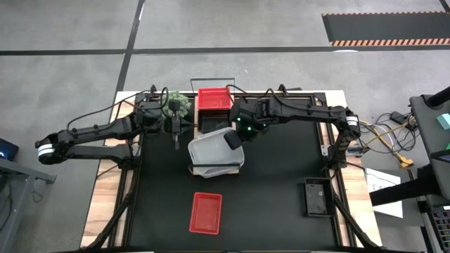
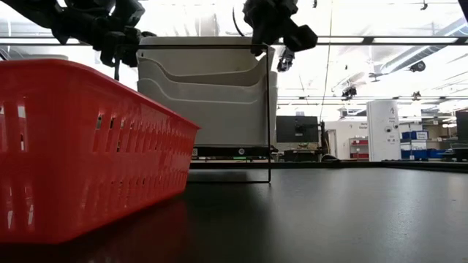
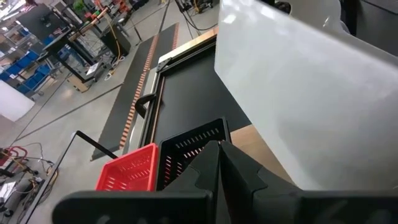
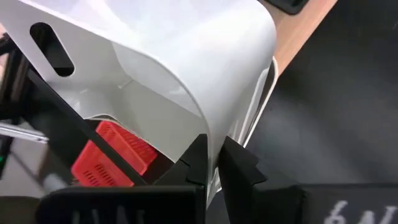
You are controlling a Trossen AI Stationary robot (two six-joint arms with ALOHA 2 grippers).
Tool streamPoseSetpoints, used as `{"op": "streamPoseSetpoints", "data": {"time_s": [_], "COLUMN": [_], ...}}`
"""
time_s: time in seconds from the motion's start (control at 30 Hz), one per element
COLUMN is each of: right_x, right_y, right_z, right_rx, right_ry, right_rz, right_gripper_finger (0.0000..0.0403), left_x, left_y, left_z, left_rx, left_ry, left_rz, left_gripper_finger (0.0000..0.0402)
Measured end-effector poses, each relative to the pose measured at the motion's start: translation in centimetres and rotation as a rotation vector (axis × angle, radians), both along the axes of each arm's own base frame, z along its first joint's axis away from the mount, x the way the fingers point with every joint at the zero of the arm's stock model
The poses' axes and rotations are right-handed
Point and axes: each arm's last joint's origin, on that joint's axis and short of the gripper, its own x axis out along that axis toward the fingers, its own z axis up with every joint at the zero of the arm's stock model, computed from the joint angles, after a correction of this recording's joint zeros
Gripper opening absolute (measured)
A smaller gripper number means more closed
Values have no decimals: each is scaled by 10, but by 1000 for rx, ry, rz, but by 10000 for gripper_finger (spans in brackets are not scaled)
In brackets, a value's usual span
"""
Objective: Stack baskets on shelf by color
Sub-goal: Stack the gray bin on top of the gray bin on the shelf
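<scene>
A stack of white baskets [image 1: 213, 151] stands on the light-wood shelf [image 4: 300, 25], which runs from the table's far edge toward its middle. A black basket [image 1: 213, 122] and a red basket [image 1: 213, 98] sit farther back on the shelf. My right gripper [image 1: 233, 138] is shut on the top white basket [image 4: 186, 56]. My left gripper [image 1: 175, 131] hangs shut and empty to the left of the black basket, beside a green ball plant [image 1: 177, 105]. Another red basket [image 1: 205, 212] lies on the table near the front. My right gripper pinches the top white basket's wall at a corner of its rim [image 4: 211, 134], one finger inside the basket and one outside. The fingers [image 4: 239, 165] come from above, slanting down from the table's right. The basket sits nested over the white one below; whether it is lifted I cannot tell.
A black basket [image 1: 316, 197] lies on the table at the right front. The shelf's thin wire frame [image 2: 269, 172] stands across the white stack's front end. In the low view the near red basket [image 2: 80, 146] fills the left foreground.
</scene>
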Motion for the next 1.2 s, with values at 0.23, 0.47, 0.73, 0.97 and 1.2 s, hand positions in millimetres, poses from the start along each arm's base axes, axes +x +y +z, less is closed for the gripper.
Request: {"op": "streamPoseSetpoints", "data": {"time_s": [0.23, 0.47, 0.73, 0.97, 1.2], "right_x": [-2, -5, 0, 7, 10], "right_y": [-19, -33, -33, -33, -34], "right_z": [-5, -4, -12, -25, -31], "right_rx": [138, 290, 361, 359, 348], "right_ry": [15, 5, 29, 58, 64], "right_rz": [-45, -66, -43, -18, 10], "right_gripper_finger": [18, 18, 18, 18, 41], "left_x": [0, 0, 0, 0, 0], "left_y": [0, 0, 0, 0, 0], "left_z": [1, 1, 1, 1, 1], "left_rx": [3, 3, 4, 4, 4], "left_ry": [-7, -7, -7, -7, -7], "left_rz": [0, 0, 0, 0, 0], "left_gripper_finger": [0, 0, 0, 0, 0]}}
